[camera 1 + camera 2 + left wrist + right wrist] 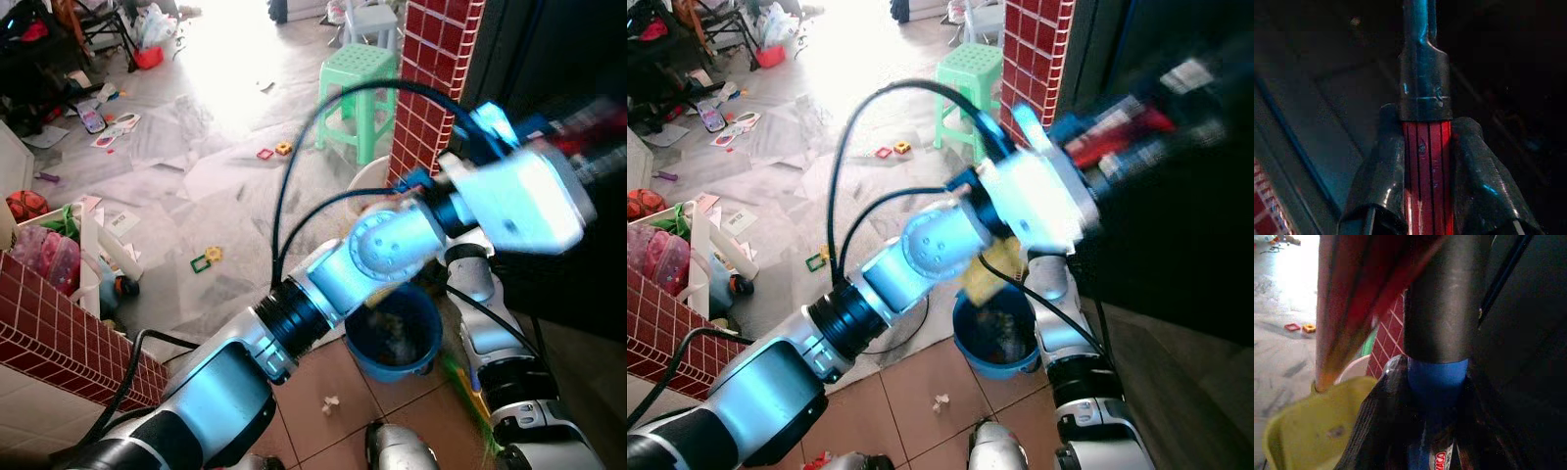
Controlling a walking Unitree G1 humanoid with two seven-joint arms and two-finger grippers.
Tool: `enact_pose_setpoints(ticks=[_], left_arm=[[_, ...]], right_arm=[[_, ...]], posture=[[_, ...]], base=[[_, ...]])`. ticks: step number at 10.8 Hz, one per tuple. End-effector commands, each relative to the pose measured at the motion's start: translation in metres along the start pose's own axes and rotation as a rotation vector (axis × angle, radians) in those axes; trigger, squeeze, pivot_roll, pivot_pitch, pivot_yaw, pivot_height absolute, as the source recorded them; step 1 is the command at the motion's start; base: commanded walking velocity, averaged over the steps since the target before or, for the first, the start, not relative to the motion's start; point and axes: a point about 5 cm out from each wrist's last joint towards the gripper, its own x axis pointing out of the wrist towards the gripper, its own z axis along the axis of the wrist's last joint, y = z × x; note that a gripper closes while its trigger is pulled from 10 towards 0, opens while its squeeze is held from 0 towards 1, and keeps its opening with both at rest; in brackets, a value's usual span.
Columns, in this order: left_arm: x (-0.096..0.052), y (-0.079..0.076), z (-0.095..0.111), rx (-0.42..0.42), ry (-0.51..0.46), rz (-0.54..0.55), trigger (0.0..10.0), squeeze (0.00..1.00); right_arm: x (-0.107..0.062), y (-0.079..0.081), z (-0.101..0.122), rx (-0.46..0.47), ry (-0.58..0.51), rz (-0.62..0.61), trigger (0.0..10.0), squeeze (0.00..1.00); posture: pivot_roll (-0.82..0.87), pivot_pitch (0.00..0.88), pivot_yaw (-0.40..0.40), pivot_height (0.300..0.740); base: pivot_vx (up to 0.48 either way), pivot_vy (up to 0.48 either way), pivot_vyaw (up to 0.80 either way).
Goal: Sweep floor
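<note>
Where the tiles meet the red brick pillar (431, 88), a blue bucket (392, 338) on the floor just in front of it, debris inside. Beside the bucket, nearer the camera, a pale crumpled scrap (330, 402) on the tiles. Over the bucket, reaching across toward the dark area right of the pillar, the left arm; left gripper (1427, 161) clamped with both black fingers (1376, 181) tight on a red ribbed dustpan handle (1428, 166), black sleeve just past the fingertips. Right of the bucket, rising from below, the right arm; right gripper (1437, 396) closed around a blue and black broom handle (1437, 333), with the yellow dustpan (1308, 431) below it and a blurred red shaft alongside. Left of the pillar, a green plastic stool (358, 93) on the pale floor. Farther left of the pillar, small square toys (274, 151) scattered, more clutter and papers beyond. Closest to the camera on the left, a low red brick wall (59, 323).
</note>
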Motion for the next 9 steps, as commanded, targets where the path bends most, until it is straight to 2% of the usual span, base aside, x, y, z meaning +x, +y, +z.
enact_pose_setpoints(ticks=[1, 2, 3, 4, 5, 6, 7, 8, 9], left_arm=[[0.023, -0.005, 0.019, -0.1, -0.101, 0.095, 10.0, 0.0], [0.022, 0.034, 0.016, -0.063, -0.063, 0.248, 10.0, 0.0], [0.011, 0.089, 0.018, 0.099, -0.043, 0.416, 10.0, 0.0], [-0.003, 0.129, 0.022, 0.217, -0.015, 0.524, 10.0, 0.0], [-0.016, 0.146, 0.021, 0.28, 0.028, 0.553, 10.0, 0.0], [-0.041, 0.159, 0.008, 0.36, 0.144, 0.586, 10.0, 0.0], [-0.073, 0.159, -0.018, 0.341, 0.316, 0.64, 10.0, 0.0], [-0.102, 0.153, -0.034, 0.323, 0.426, 0.657, 10.0, 0.0], [-0.142, 0.146, -0.05, 0.279, 0.561, 0.709, 10.0, 0.0]], right_arm=[[0.004, 0.002, 0.01, -0.006, -0.034, 0.007, 10.0, 0.0], [0.004, 0.002, 0.01, -0.002, -0.034, 0.007, 10.0, 0.0], [-0.011, -0.001, -0.011, -0.008, -0.001, 0.007, 10.0, 0.0], [-0.012, -0.001, -0.015, -0.013, 0.001, 0.016, 10.0, 0.0], [-0.012, 0.003, -0.014, -0.004, -0.004, 0.028, 10.0, 0.0], [-0.012, 0.007, -0.011, 0.022, -0.023, 0.04, 10.0, 0.0], [-0.014, 0.01, -0.01, 0.034, -0.033, 0.052, 10.0, 0.0], [-0.015, 0.01, -0.01, 0.036, -0.039, 0.059, 10.0, 0.0], [-0.016, 0.009, -0.01, 0.036, -0.038, 0.062, 10.0, 0.0]], posture=[[-0.14, 0.053, 0.095, 0.74], [-0.14, 0.053, 0.096, 0.74], [-0.13, 0.05, 0.091, 0.74], [-0.12, 0.05, 0.088, 0.74], [-0.11, 0.046, 0.084, 0.74], [-0.11, 0.047, 0.084, 0.74], [-0.11, 0.047, 0.084, 0.74], [-0.11, 0.048, 0.082, 0.74], [-0.11, 0.049, 0.08, 0.74]], base=[[0.0, 0.0, 0.0], [0.0, 0.0, 0.0], [0.0, 0.0, 0.0], [0.0, 0.0, 0.0], [0.0, 0.0, 0.0], [0.0, 0.0, 0.0], [0.0, 0.0, 0.0], [0.0, 0.0, 0.0], [0.0, 0.0, 0.0]])
